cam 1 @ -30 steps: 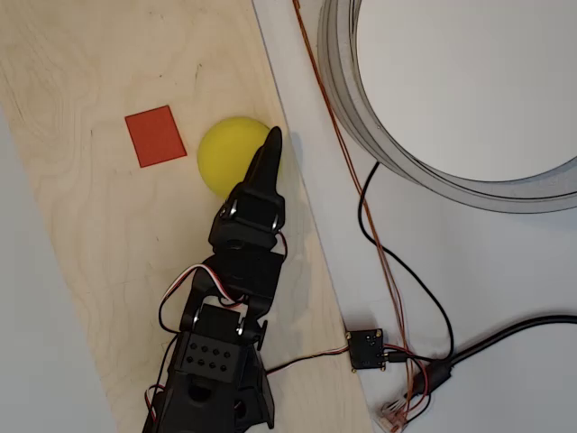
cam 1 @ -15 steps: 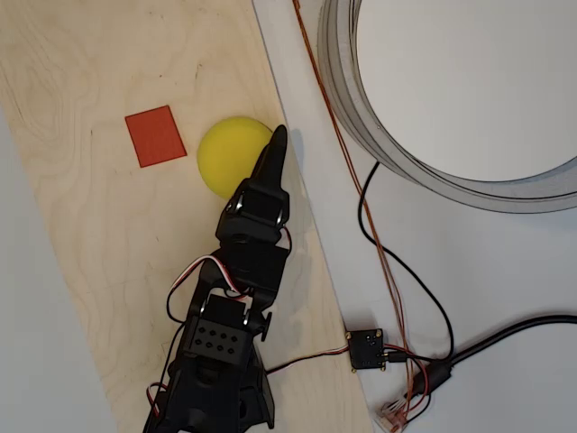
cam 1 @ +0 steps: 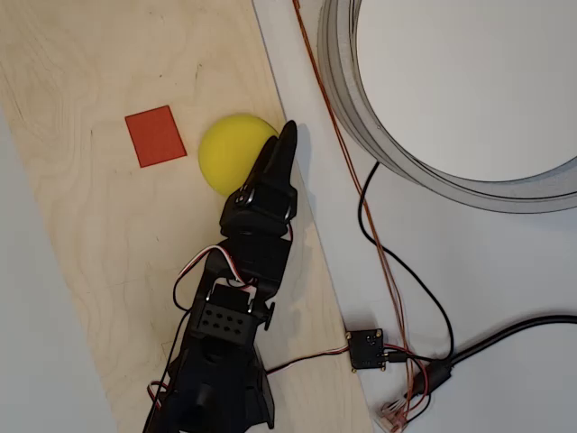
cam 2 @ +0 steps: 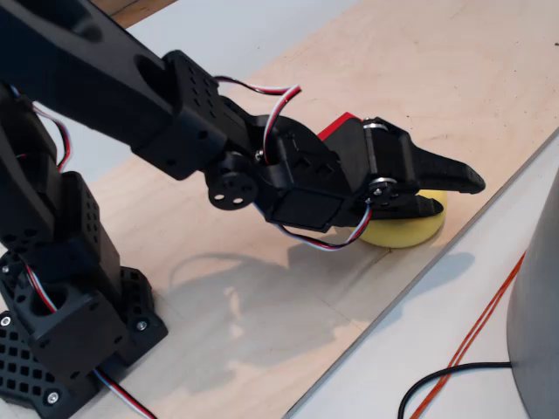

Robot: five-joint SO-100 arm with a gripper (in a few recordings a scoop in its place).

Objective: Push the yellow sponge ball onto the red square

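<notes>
The yellow sponge ball (cam 1: 231,153) (cam 2: 404,230) rests on the wooden board, just right of the red square (cam 1: 155,135), with a narrow strip of bare wood between them. My black gripper (cam 1: 288,133) (cam 2: 458,194) is part open with nothing in it. It lies along the ball's right side, its tip past the ball near the board's right edge. In the wrist view the gripper hangs low over the ball and covers most of it. There only a corner of the red square (cam 2: 341,125) peeks out behind the gripper.
The wooden board (cam 1: 108,234) runs diagonally, its right edge close beside the gripper. A large grey ring (cam 1: 361,117) stands at the upper right. Black and thin red wires (cam 1: 379,244) and a small black connector (cam 1: 366,349) lie on the white table.
The gripper has swung to the right and slightly forward along the ball's right side. The ball and the red square have stayed in place.
</notes>
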